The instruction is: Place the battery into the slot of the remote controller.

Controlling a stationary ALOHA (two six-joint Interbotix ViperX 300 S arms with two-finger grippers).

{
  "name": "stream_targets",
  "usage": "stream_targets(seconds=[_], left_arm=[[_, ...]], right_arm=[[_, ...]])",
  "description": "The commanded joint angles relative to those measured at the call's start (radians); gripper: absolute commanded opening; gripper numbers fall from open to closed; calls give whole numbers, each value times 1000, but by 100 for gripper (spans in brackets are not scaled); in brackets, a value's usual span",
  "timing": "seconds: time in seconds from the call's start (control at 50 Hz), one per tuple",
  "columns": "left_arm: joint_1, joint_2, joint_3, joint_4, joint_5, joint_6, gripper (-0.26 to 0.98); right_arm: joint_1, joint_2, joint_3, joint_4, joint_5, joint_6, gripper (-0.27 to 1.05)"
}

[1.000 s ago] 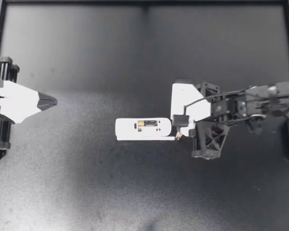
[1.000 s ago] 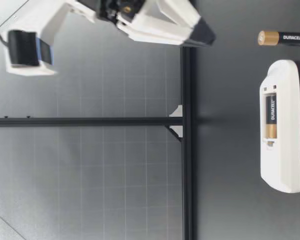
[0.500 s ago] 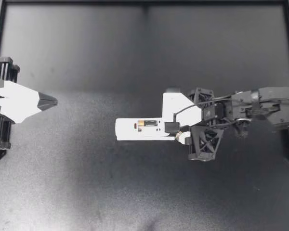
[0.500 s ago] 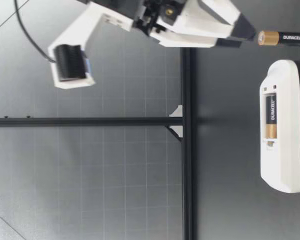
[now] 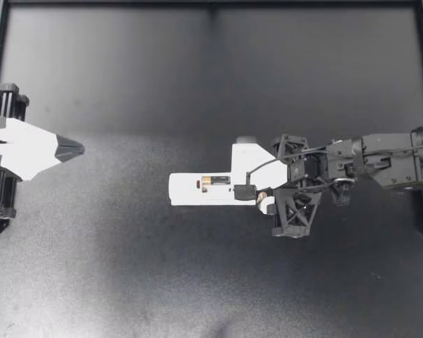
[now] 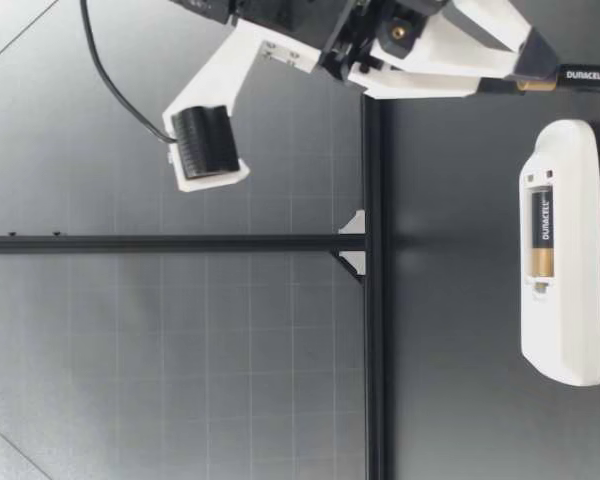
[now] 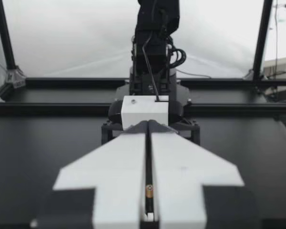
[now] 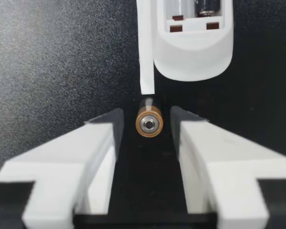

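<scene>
My right gripper (image 5: pixel 262 200) has its jaws apart astride the copper-and-black cylindrical battery (image 8: pixel 148 123) lying on the black surface (image 5: pixel 127 267) just right of the white oblong remote controller (image 5: pixel 197 189); it should stay centred, sink low and close gently.

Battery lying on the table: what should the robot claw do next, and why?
Probably close my right gripper on the battery. In the right wrist view it lies between the open fingers, with a gap at each side, close to the end of the remote, so nothing grips it yet.
</scene>
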Motion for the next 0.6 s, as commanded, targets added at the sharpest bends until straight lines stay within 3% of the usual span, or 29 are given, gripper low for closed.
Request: stream_targets(seconds=[0.0, 0.2, 0.58], left_arm=[[2, 6, -15, 0, -9, 0, -19], [2, 8, -15, 0, -9, -2, -19], [2, 6, -11, -2, -5, -9, -19]], right_arm=[[-6, -11, -20, -5, -6, 3, 42], [-5, 3, -21, -14, -3, 5, 35], [-5, -5, -29, -12, 12, 8, 3]])
